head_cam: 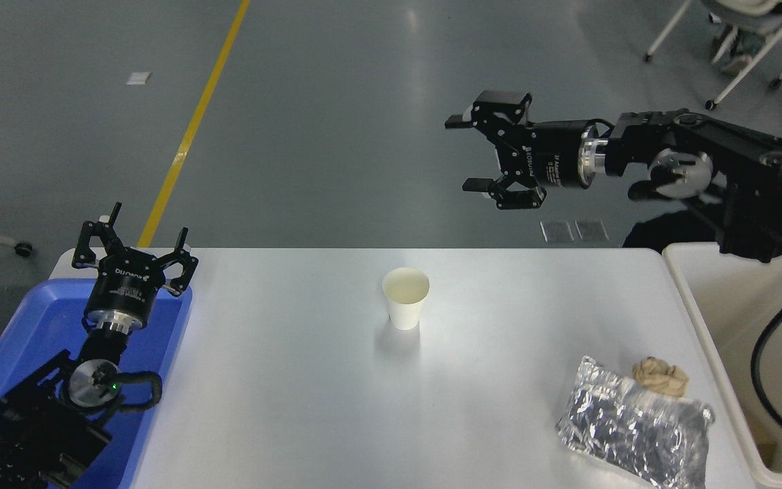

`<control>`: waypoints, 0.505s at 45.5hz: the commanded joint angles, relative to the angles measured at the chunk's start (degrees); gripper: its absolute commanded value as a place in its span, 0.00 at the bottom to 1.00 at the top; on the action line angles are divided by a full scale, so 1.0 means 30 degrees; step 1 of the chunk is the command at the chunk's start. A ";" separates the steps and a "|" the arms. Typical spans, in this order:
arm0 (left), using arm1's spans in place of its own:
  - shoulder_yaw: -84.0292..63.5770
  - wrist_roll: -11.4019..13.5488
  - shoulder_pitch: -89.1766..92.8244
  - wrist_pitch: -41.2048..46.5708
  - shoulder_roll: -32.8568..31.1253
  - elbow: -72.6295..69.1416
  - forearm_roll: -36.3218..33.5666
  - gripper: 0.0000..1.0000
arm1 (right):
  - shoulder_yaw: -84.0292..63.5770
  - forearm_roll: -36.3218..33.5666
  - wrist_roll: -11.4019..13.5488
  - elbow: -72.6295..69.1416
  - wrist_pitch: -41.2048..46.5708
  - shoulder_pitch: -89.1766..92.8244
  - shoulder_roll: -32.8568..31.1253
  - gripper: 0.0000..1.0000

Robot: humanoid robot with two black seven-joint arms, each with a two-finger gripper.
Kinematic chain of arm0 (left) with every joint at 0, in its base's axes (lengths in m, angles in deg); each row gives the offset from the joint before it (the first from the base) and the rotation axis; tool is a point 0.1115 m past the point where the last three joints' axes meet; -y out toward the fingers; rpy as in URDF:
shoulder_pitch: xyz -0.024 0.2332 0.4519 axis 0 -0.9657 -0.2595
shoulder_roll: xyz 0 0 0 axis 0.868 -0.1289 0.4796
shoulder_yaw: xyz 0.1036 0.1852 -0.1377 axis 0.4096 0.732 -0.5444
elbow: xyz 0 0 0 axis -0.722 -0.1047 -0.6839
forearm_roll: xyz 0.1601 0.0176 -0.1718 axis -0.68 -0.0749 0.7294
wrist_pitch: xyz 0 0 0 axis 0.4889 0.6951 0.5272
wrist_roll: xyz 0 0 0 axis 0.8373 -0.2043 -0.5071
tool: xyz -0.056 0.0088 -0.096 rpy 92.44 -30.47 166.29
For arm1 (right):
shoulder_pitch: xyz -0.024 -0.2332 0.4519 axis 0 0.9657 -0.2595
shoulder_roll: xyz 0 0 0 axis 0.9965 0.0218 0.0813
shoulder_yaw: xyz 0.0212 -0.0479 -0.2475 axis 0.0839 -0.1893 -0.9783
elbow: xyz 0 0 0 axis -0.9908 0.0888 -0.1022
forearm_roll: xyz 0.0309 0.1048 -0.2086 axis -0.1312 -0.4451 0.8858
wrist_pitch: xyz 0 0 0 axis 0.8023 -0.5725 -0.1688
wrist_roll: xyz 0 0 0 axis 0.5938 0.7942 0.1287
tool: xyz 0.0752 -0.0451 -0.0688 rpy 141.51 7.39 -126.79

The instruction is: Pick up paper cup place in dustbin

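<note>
Paper cup [405, 298]: upright near the middle of the white counter [282, 380], mouth up, cream inside showing, nothing touching it.
Dustbin [710, 319]: off-white tub at the counter's right edge, cut off by the picture's right side, thick rounded rim running along the counter edge.
Right pincer [467, 153]: raised high, seen against the grey floor beyond the counter's far edge, pointing toward the picture's left; fingers spread wide apart, holding nothing; up and to the right of the cup, well apart from it.
Right arm: reaching in from the right edge, lying roughly level above the dustbin's far end.
Left pincer [134, 238]: parked at lower left over the blue tray [17, 339], fingers spread, empty.
Foil wrapper [635, 424]: crumpled, silver, lying flat near the counter's right front corner.
Brown paper ball [660, 377]: resting against the foil's far edge, near the dustbin rim.
</note>
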 commanded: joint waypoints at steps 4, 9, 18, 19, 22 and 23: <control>-0.0008 -0.0001 -0.0006 0.0005 -0.0001 0.0002 0.0002 1.00 | -0.7458 0.1764 0.0045 -0.3680 0.1335 -0.5523 0.0534 1.00; -0.0008 0.0028 -0.0006 0.0005 -0.0001 0.0002 0.0002 1.00 | -0.9159 0.1296 0.0016 -0.5321 0.1893 -0.7985 0.0769 1.00; -0.0008 -0.0001 -0.0006 0.0005 -0.0001 0.0002 0.0002 1.00 | -1.2145 -0.3359 0.0016 -0.8047 0.1893 -1.1939 0.1061 1.00; -0.0008 -0.0001 -0.0006 0.0005 -0.0001 0.0002 0.0002 1.00 | -1.2585 -0.3770 0.0016 -0.8252 0.1893 -1.2466 0.1207 1.00; -0.0008 -0.0001 -0.0006 -0.0024 -0.0001 0.0002 0.0002 1.00 | -1.3466 -0.4621 0.0016 -0.8751 0.1893 -1.3727 0.1705 1.00; -0.0008 -0.0001 -0.0006 0.0005 -0.0001 0.0002 0.0002 1.00 | -1.3642 -0.4884 0.0016 -0.8897 0.1893 -1.4050 0.1852 1.00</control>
